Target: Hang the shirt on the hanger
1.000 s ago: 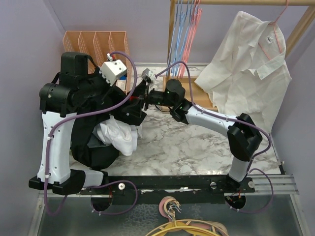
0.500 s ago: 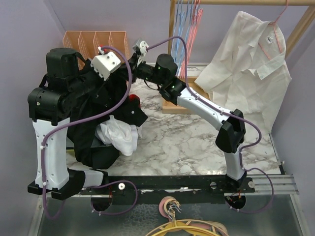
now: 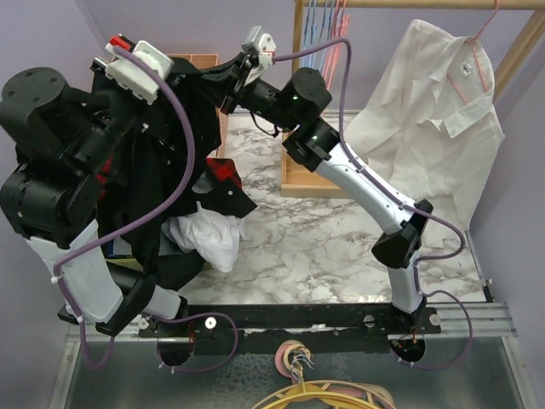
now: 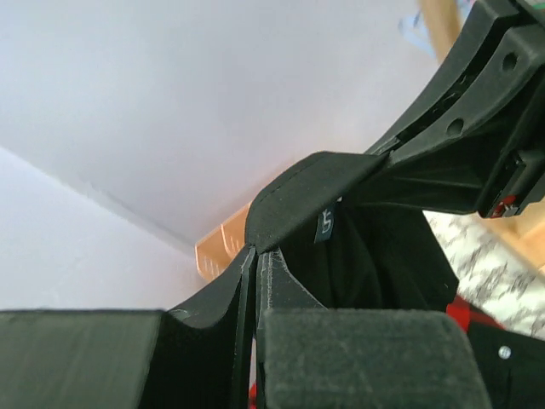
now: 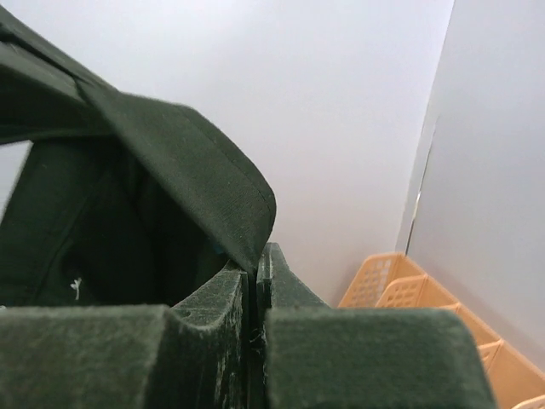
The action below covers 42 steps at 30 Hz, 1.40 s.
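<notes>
At the near edge of the marble table, the two arm bases stood on their black bar. Just beyond the left base, the lower part of the black shirt lay bunched on the tabletop. A crumpled white garment rested against its right side. A patch of red-and-black cloth showed a little farther back, against the black fabric.

From that heap the shirt rose up off the table, and its top edge was stretched between the two grippers, both held high. The left gripper had its jaws pressed together on a folded, stitched edge of the shirt, with a small label showing just inside the fold. The right gripper was likewise clamped on a fold of the dark fabric, which draped away to its left. The two grippers sat close together, the right one reaching in over the left arm's side of the table.

Behind them an orange file organiser stood against the back wall. Farther right, a pink-red wire hanger hung from the wooden rail beside blue wire hangers, well apart from the shirt. A white collared shirt hung at the rail's right end.
</notes>
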### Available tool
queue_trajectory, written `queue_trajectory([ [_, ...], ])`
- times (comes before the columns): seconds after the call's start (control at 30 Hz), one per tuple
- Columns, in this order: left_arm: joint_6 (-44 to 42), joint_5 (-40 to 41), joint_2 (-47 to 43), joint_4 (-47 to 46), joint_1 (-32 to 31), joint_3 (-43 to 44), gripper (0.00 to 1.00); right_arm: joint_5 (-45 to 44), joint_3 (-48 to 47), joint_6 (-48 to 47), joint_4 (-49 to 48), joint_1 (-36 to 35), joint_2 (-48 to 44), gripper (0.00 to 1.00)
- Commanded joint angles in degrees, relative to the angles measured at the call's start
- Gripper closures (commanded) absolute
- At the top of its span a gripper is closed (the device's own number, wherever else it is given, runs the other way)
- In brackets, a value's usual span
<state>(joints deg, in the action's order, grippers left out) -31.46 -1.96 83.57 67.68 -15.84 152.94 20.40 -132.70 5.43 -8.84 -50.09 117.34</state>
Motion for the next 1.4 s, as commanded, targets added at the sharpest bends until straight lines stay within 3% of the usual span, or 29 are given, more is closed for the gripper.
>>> queue_trajectory([
  [0.0, 2.00, -5.88, -0.02, -3.56, -0.73, 13.59, 1.00, -4.77, -2.04, -3.07, -0.16, 1.93, -8.83, 0.99],
  [0.1, 4.10, -11.47, 0.82, -6.26, -2.11, 21.17, 1.00, -3.45, -2.46, -5.43, -1.22, 1.92, -14.32, 0.99],
  [0.23, 4.64, -9.96, 2.30, -7.05, -3.67, 21.20, 1.00, -5.68, -4.65, -11.14, -0.48, 1.92, -18.92, 0.99],
  [0.4, 8.20, -17.03, 4.10, -8.84, -3.74, 21.28, 1.00, -6.31, -3.56, -14.77, 1.22, 1.92, -24.53, 0.99],
  [0.63, 11.14, -19.80, 6.34, -11.74, -5.13, 21.29, 1.00, -6.31, -3.81, -16.24, 6.40, 1.97, -31.89, 0.99],
  [0.8, 13.25, -20.55, 7.75, -14.88, -5.68, 21.29, 1.00, -9.48, -5.77, -20.93, 3.37, 1.93, -33.74, 0.99],
  [1.0, 8.38, -20.06, 9.17, -10.61, -5.63, 21.05, 1.00, -10.38, -7.31, -22.34, 5.17, 1.98, -36.04, 0.99],
  [1.27, -1.11, -7.97, 7.88, -6.02, -5.69, 6.94, 1.00, -11.31, -5.08, -17.14, 14.57, 1.95, -43.17, 0.99],
  [1.33, -2.22, -6.69, 7.07, -5.13, -5.62, 1.63, 1.00, -16.11, 0.06, -16.48, 16.61, 2.02, -45.70, 0.99],
  [1.37, -2.87, -6.43, 6.27, -4.70, -5.68, -2.01, 1.00, -18.99, 7.60, -16.01, 16.01, 1.99, -47.71, 0.99],
])
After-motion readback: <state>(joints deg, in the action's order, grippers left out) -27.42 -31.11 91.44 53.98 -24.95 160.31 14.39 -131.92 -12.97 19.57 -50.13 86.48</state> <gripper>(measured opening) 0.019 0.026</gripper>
